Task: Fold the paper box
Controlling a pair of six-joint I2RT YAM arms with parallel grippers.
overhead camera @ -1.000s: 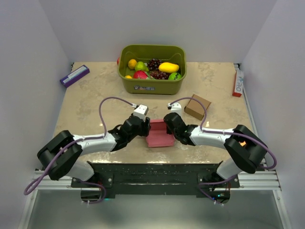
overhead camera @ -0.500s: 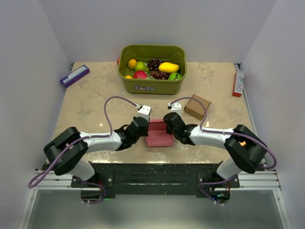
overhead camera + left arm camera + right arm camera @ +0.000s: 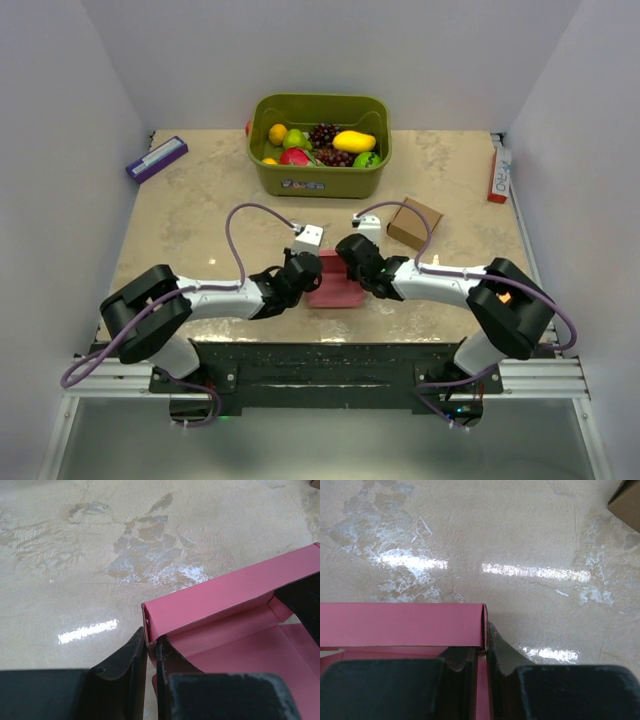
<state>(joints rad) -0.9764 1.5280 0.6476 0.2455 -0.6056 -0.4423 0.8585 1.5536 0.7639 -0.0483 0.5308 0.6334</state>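
Pink card: the paper box [image 3: 334, 291] lies on the table [image 3: 200, 215] near its front edge, between the two arms and in front of the green bin.
Box shape: an open tray with thin walls standing up and its inside facing upward.
Left gripper [image 3: 304, 272]: it sits at the box's left end. The wrist view shows the left gripper [image 3: 151, 649] with its jaws drawn almost together, only a thin slit between them.
Left hold: the edge of a box [image 3: 235, 597] wall runs down from a corner into that slit, so the black fingers [image 3: 125, 657] pinch the card from both sides.
Right gripper [image 3: 351, 266]: it sits at the box's right end, towards the far side. In its own view the right gripper [image 3: 484, 652] also has its jaws nearly closed.
Right hold: a box [image 3: 400, 625] wall, just below the corner, is clamped in the narrow gap between the fingers [image 3: 502, 652].
Green bin [image 3: 320, 182]: at the far middle of the table, filled with fruit [image 3: 354, 141].
Brown cardboard box [image 3: 414, 223]: on the table to the right of the pink one, apart from it; its corner shows in the right wrist view [image 3: 627, 500].
Purple box [image 3: 156, 158]: at the far left edge of the table.
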